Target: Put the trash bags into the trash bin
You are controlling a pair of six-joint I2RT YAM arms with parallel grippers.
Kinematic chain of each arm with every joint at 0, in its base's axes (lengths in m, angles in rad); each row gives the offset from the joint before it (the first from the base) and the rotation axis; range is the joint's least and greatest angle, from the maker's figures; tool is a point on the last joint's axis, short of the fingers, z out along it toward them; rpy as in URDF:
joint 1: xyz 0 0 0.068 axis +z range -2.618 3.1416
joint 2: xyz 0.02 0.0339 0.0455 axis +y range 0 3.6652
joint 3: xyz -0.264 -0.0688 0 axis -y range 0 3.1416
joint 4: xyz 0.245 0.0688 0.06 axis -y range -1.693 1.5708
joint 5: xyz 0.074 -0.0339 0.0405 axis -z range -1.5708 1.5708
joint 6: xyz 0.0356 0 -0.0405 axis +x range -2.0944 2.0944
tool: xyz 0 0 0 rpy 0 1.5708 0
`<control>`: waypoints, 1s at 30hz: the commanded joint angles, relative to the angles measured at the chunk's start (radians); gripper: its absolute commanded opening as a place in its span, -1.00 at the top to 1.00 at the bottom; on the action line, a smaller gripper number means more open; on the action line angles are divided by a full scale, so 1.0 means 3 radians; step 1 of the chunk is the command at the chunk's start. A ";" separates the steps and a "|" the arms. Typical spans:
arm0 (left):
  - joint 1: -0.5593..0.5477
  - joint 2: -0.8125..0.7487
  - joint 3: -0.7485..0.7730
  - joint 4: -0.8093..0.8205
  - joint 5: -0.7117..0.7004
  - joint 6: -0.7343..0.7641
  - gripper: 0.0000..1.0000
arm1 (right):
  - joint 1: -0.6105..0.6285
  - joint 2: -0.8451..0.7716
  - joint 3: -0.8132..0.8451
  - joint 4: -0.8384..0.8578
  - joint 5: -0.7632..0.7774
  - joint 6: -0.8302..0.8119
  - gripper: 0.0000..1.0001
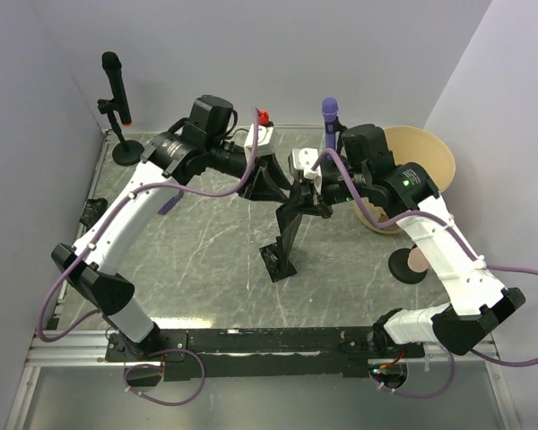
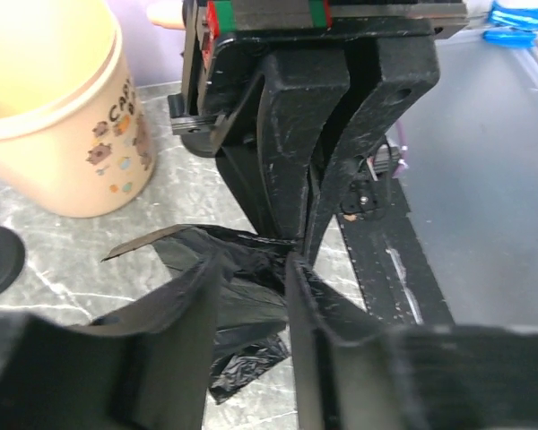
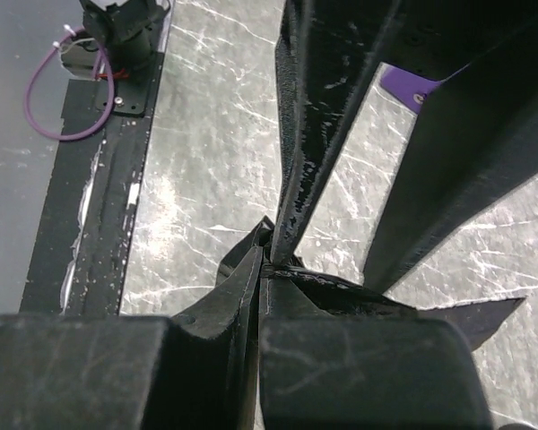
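The right pincer (image 3: 262, 269) is closed tight on a fold of the black bag (image 1: 285, 235), near the middle of the worktop (image 1: 206, 260). The bag hangs down from that grip in a crumpled strip, and its lower end lies on the worktop towards the near edge.

The left pincer (image 2: 251, 269) faces the right one tip to tip with its jaws apart. One of its fingers (image 3: 309, 143) reaches the film right at the right pincer's tips, while the other stands clear. The bag's loose folds lie below the gap.

The bin (image 1: 430, 148) stands near the far right corner, behind the right arm and apart from the bag. Its pale inside shows and its cartoon print faces the left wrist view. A round black base (image 1: 411, 264) sits by the right edge.
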 commanded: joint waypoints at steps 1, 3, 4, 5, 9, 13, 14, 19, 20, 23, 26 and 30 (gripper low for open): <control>-0.0005 0.0089 0.0223 -0.0217 0.0235 0.0176 0.28 | 0.0035 -0.0022 0.0161 0.0103 -0.0021 -0.0074 1.00; -0.0005 0.0094 0.0224 -0.0217 0.0265 0.0161 0.31 | 0.0035 -0.0012 0.0161 0.0118 0.0000 -0.0054 1.00; -0.0005 0.0099 0.0234 -0.0232 0.0281 0.0166 0.32 | 0.0035 -0.0012 0.0161 0.0128 0.0020 -0.0058 1.00; 0.0005 0.0120 0.0259 -0.0278 0.0296 0.0181 0.31 | 0.0035 -0.0007 0.0156 0.0138 0.0040 -0.0058 1.00; 0.0005 0.0242 0.0443 -0.0529 0.0388 0.0288 0.10 | 0.0035 0.0029 0.0232 0.0047 0.0051 -0.0221 1.00; 0.0000 0.0370 0.0617 -0.0718 0.0470 0.0416 0.25 | 0.0060 0.0126 0.0416 -0.0086 0.0051 -0.0391 0.99; 0.0005 0.0391 0.0638 -0.0749 0.0485 0.0442 0.32 | 0.0065 0.0141 0.0437 -0.0086 0.0061 -0.0396 0.99; 0.0015 0.0340 0.0582 -0.0683 0.0445 0.0447 0.65 | 0.0117 0.0182 0.0488 -0.0087 0.0117 -0.0386 0.99; 0.0035 0.0304 0.0541 -0.0642 0.0419 0.0427 0.68 | 0.0122 0.0177 0.0478 -0.0092 0.0122 -0.0381 0.99; 0.0102 0.0182 0.0408 -0.0494 0.0327 0.0366 0.77 | 0.0122 0.0152 0.0458 -0.0148 0.0153 -0.0406 1.00; 0.0153 0.0054 0.0260 -0.0412 0.0322 0.0335 0.99 | 0.0122 0.0101 0.0427 -0.0179 0.0194 -0.0411 1.00; 0.0158 -0.0018 0.0081 -0.0208 0.0347 0.0182 0.99 | 0.0122 0.0105 0.0381 -0.0061 0.0296 -0.0228 1.00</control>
